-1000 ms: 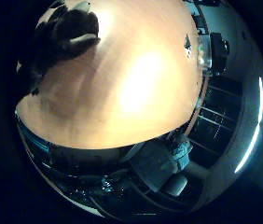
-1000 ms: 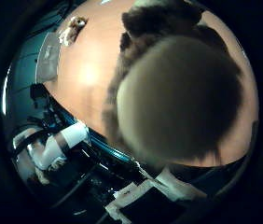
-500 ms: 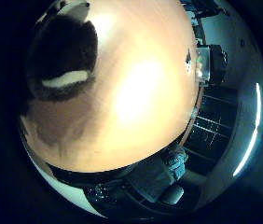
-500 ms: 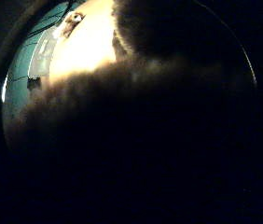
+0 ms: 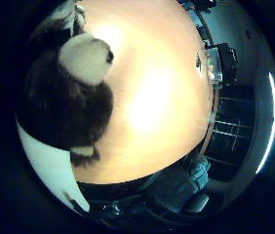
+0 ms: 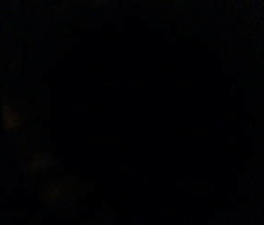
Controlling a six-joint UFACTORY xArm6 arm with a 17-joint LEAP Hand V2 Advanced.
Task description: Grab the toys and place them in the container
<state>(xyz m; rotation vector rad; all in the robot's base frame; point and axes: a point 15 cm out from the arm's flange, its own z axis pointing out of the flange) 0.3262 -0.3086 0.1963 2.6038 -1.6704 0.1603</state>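
Observation:
A plush toy, dark brown with a white muzzle and a black nose, lies on the wooden table and fills a large part of the little finger side view, so it is very close to the palm. The thumb side view is entirely dark, covered at close range. A white part of my hand shows at the edge beside the toy. At the table's far edge stands a pale clear container with a small dark thing beside it.
A broad bare stretch of table with a bright glare lies between the toy and the container. Beyond the table's edge are dark shelving and a seated person's legs.
The palm has come down onto the plush toy: it has grown much larger in the little finger side view, and the thumb side view has gone from partly covered to fully dark.

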